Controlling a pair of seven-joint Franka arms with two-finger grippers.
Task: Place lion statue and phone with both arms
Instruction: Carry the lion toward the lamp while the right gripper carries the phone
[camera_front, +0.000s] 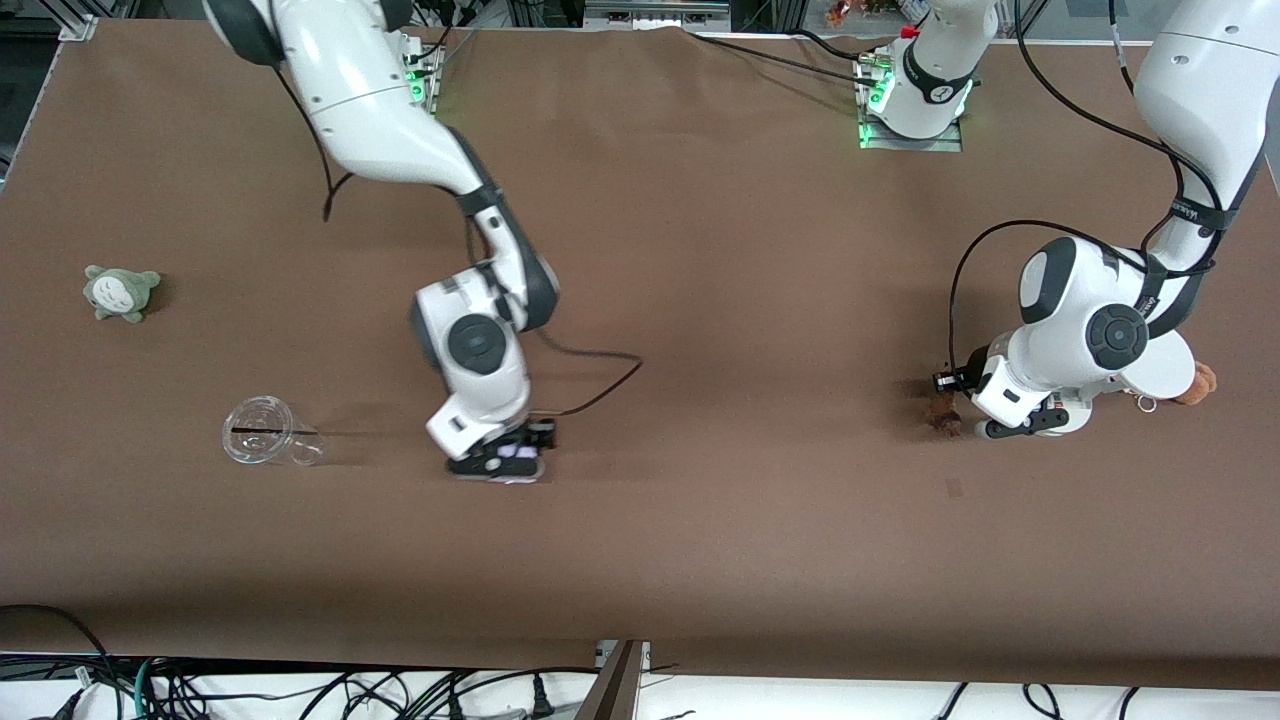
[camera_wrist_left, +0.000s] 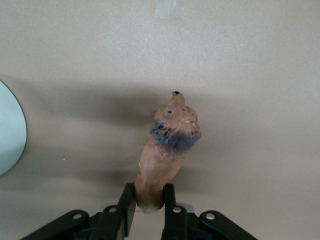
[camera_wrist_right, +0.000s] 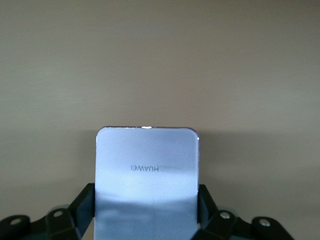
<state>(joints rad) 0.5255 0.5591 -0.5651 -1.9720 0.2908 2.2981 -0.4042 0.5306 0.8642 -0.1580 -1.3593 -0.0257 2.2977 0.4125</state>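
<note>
Front view | right claw (camera_front: 497, 462) pinching phone (camera_wrist_right: 146, 170), seemingly just above table (camera_front: 700, 520) | left claw (camera_wrist_left: 148, 207) pinching lion statue (camera_wrist_left: 167, 150)

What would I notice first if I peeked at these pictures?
Two white robot arms, each holding something low over the brown table. The left gripper pinches the lion statue by its tail end. The right gripper clamps the pale phone by its edges.

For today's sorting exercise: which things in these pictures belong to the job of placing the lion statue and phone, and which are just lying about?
Belonging to the job:
lion statue, held by the left gripper
phone, held by the right gripper

Just lying about:
grey-green plush toy
clear plastic cup
brown plush bear
white stand
</note>
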